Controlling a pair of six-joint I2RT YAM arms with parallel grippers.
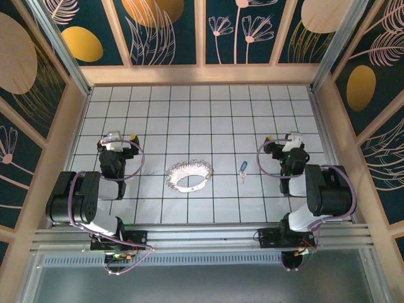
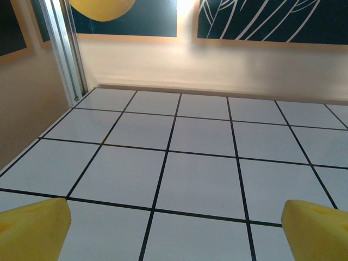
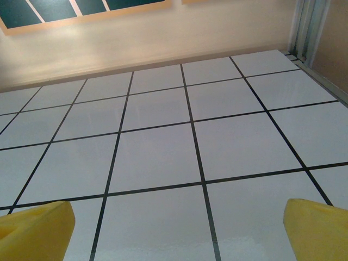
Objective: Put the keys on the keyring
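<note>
Top external shows me the keyring (image 1: 188, 177) on the tabletop (image 1: 214, 113), the key (image 1: 243, 168) lying near its right side, apart; both wrist views look past yellow fingertips (image 2: 32, 231) onto tiles. Left claw (image 1: 123, 136) and right claw (image 1: 282, 137) gape fully released, gripping nothing, well clear of both.

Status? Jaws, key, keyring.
Left gripper, right gripper: jaws open, empty. Key on tiles, right of keyring, apart. Nothing in the way.
</note>
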